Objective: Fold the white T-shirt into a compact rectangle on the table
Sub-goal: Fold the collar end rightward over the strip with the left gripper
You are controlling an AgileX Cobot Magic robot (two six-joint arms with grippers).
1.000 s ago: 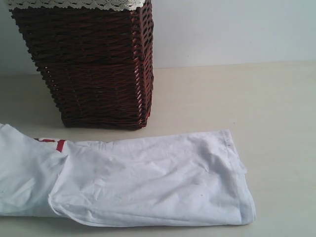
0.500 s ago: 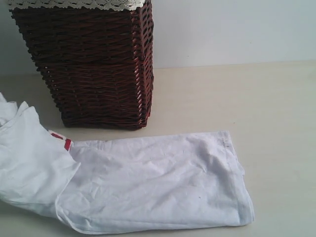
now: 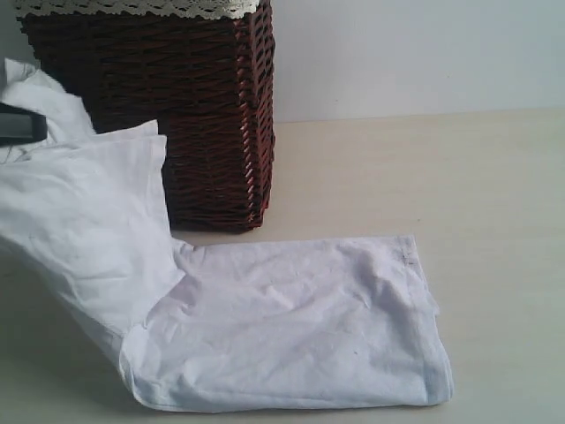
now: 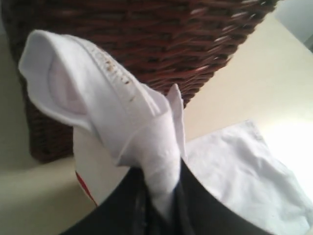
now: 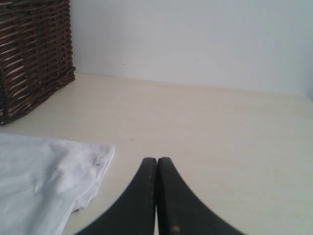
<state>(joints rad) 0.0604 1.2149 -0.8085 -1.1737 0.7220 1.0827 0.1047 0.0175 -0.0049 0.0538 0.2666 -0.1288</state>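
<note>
The white T-shirt (image 3: 291,327) lies as a long folded strip on the cream table (image 3: 459,185). Its left end is lifted high in front of the wicker basket, hanging as a broad flap (image 3: 84,221). My left gripper (image 3: 19,124) shows at the left edge, shut on a bunched fold of the shirt (image 4: 161,171), its jaws pinched around the cloth. A bit of red lettering (image 4: 83,188) peeks below the raised cloth. My right gripper (image 5: 157,164) is shut and empty, hovering over bare table beside the shirt's right end (image 5: 54,171). It is out of the exterior view.
A tall brown wicker basket (image 3: 203,115) with white lace edging (image 3: 132,7) stands at the back left, right behind the lifted cloth. A pale wall (image 3: 415,53) bounds the table's far side. Bare tabletop stretches to the right of the shirt.
The shirt's left end has risen from the table to basket height and moved rightward, carried by my left gripper, which now shows at the left edge. The right end has stayed put.
</note>
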